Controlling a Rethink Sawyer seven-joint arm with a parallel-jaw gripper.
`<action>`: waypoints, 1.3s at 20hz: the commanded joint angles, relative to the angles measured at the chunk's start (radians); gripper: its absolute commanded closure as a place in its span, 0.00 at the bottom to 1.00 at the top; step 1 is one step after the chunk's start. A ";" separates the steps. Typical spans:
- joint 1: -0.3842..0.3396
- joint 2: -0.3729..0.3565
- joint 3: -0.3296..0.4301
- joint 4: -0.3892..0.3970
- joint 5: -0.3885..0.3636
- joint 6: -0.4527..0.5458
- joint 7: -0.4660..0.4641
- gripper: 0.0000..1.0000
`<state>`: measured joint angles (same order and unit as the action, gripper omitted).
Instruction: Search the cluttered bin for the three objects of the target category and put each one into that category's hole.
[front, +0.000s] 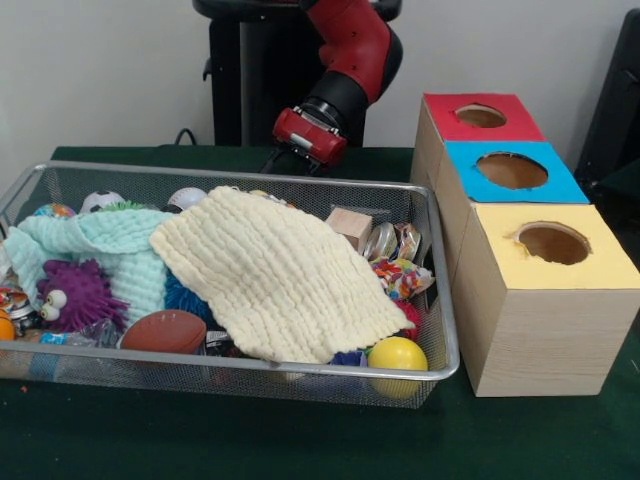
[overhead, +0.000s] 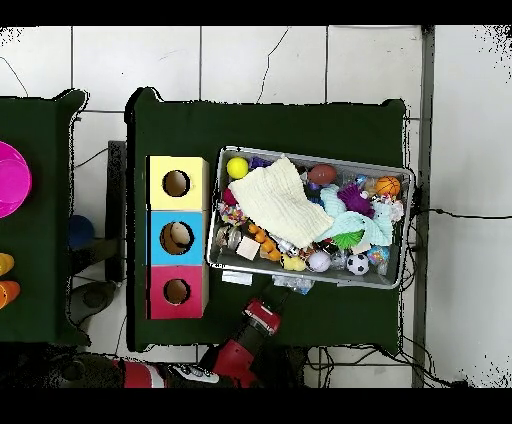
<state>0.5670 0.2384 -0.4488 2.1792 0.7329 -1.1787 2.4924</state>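
The silver wire-mesh bin (front: 250, 366) stands on the green table, full of clutter. In it lie a cream cloth (front: 275, 275) draped across the middle, a mint cloth (front: 110, 245), a purple spiky toy (front: 75, 295), a brown football (front: 165, 330), a yellow ball (front: 397, 355), a wooden block (front: 350, 225) and candy wrappers (front: 400, 275). The bin (overhead: 300, 154) also shows in the overhead view. My gripper (front: 295, 160) hangs just behind the bin's far rim, outside it and apart from the objects. In the overhead view my gripper (overhead: 268, 305) is near the bin's robot-side edge.
Three wooden boxes with round holes stand in a row beside the bin: yellow (front: 550, 245), blue (front: 510, 170), red (front: 480, 115); in the overhead view they are yellow (overhead: 177, 183), blue (overhead: 177, 238), red (overhead: 177, 292). A second green table with a magenta disc (overhead: 10, 178) is at the overhead's left.
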 joint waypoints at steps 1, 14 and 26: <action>-0.059 0.094 0.130 -0.075 -0.064 0.191 0.033 0.00; -0.330 0.057 0.112 -0.128 -0.527 0.212 0.091 0.00; -0.351 0.039 0.108 -0.120 -0.482 0.253 0.003 0.00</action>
<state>0.2330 0.1508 -0.4873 2.1621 0.2430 -1.1985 2.4926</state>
